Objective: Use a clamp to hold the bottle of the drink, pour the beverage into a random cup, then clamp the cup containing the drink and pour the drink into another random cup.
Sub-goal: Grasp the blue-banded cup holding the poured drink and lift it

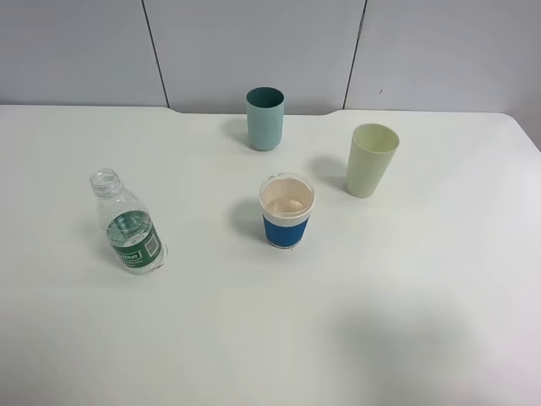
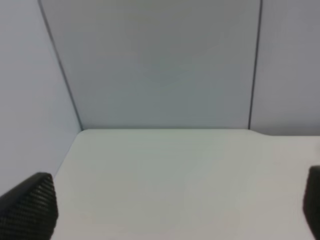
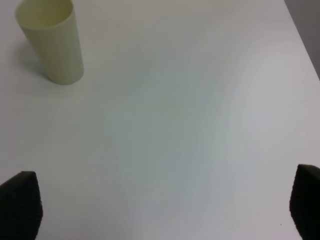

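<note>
In the exterior high view an uncapped clear bottle with a green label [image 1: 128,225] stands upright on the left of the white table, partly filled. A white cup with a blue sleeve [image 1: 286,211] stands in the middle, a teal cup [image 1: 265,118] at the back, and a pale green cup [image 1: 370,160] to the right; the pale green cup also shows in the right wrist view [image 3: 51,41]. Neither arm shows in the exterior view. My left gripper [image 2: 175,210] is open over bare table. My right gripper [image 3: 165,205] is open and empty, well apart from the pale green cup.
The white table [image 1: 406,296] runs to a grey panelled wall [image 1: 254,42] at the back. The table's right edge [image 3: 305,45] shows in the right wrist view. The left wrist view faces the wall [image 2: 160,65] and the table's back left corner.
</note>
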Robot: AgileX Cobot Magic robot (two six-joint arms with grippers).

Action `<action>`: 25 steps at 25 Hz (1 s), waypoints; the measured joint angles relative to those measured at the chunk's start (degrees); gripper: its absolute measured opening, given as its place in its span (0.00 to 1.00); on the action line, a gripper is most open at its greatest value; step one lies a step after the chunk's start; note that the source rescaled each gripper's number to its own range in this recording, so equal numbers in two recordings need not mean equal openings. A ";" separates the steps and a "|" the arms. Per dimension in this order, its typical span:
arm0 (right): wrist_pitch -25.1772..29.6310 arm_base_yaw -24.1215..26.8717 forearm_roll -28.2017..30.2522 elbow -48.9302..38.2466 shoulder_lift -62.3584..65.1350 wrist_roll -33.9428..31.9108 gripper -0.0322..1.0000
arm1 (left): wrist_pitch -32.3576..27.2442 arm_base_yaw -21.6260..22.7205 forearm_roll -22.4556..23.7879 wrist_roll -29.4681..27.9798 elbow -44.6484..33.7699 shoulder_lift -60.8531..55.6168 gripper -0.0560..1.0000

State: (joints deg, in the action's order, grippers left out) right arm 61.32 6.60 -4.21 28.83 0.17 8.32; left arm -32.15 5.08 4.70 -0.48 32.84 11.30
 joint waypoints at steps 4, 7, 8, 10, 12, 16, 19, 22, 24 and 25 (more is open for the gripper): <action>0.00 0.00 0.00 0.00 0.00 0.00 1.00 | -5.92 0.15 -1.24 -0.05 0.00 -4.95 1.00; 0.00 0.00 0.00 0.00 0.00 0.00 1.00 | -10.63 0.15 -3.50 -0.35 0.00 -7.40 1.00; 0.00 0.00 0.00 0.00 0.00 0.00 1.00 | -12.26 0.15 -4.01 -0.43 0.00 -8.15 1.00; 0.00 0.00 0.00 0.00 0.00 0.00 1.00 | -16.68 0.15 -4.70 -0.67 0.00 -9.47 1.00; 0.00 0.00 0.00 0.00 0.00 0.00 1.00 | -20.57 0.15 -4.70 -0.86 0.00 -10.92 1.00; 0.00 0.00 0.00 0.00 0.00 0.00 1.00 | -25.76 0.15 -4.70 -0.86 -0.53 -11.60 1.00; 0.00 0.00 0.00 0.00 0.00 0.00 1.00 | -27.45 0.15 -5.08 -0.86 -2.57 -11.60 1.00; 0.00 0.00 0.00 0.00 0.00 0.00 1.00 | -28.03 0.15 -5.08 -0.88 -3.99 -11.60 1.00; 0.00 0.00 0.00 0.00 0.00 0.00 1.00 | -28.03 0.15 -5.08 -0.88 -3.99 -11.60 1.00; 0.00 0.00 0.00 0.00 0.00 0.00 1.00 | -28.03 0.15 -5.08 -0.88 -4.04 -11.60 1.00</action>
State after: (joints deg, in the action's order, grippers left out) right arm 61.32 6.60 -4.21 28.83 0.17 8.32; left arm -60.18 5.23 -0.39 -1.37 28.80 -0.30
